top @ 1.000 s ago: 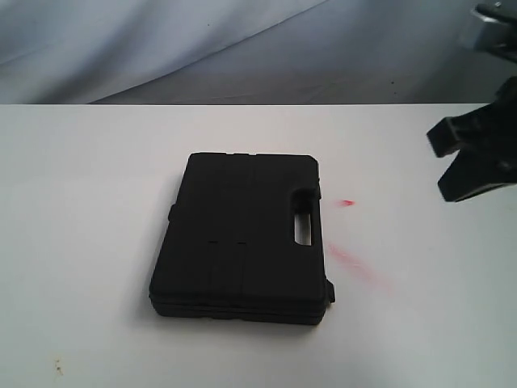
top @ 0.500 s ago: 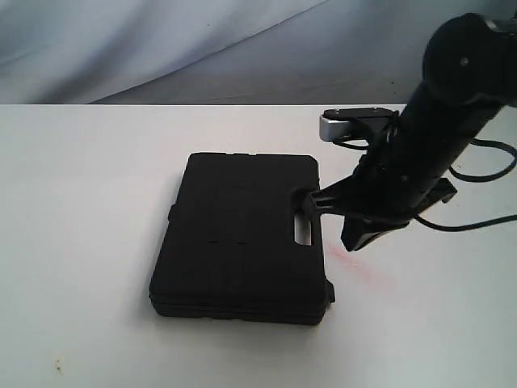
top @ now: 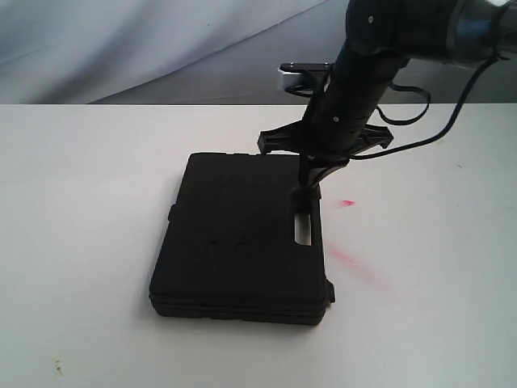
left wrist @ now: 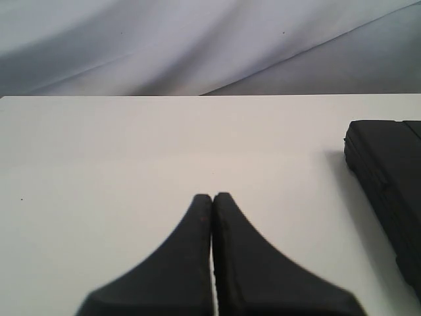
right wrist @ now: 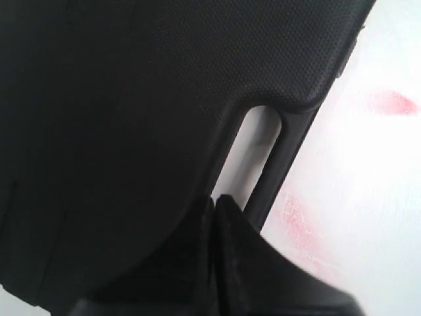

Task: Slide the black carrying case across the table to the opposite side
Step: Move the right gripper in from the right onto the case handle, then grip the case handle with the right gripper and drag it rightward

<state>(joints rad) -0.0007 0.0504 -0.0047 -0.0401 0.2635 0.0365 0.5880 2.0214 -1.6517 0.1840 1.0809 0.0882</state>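
Observation:
The black case [top: 234,242] lies flat on the white table [top: 89,202], its handle slot [top: 304,228] along the right edge. My right gripper [top: 305,196] reaches down from above, shut, with its tips at the far end of that slot. In the right wrist view the joined tips [right wrist: 214,197] sit at the mouth of the slot [right wrist: 253,148], nothing between them, with the case lid [right wrist: 131,99] filling the left and top of the picture. My left gripper [left wrist: 212,195] is shut and empty over bare table, and a corner of the case [left wrist: 388,171] shows off to one side. The exterior view does not show the left gripper.
Red smears [top: 355,263] and a small red spot [top: 347,203] mark the table right of the case. A grey cloth backdrop [top: 161,48] hangs behind the table's far edge. The right arm's cable [top: 436,121] loops above the table at the right.
The right arm has swung in from the right edge, leftward and down onto the case's handle slot. The case has not moved.

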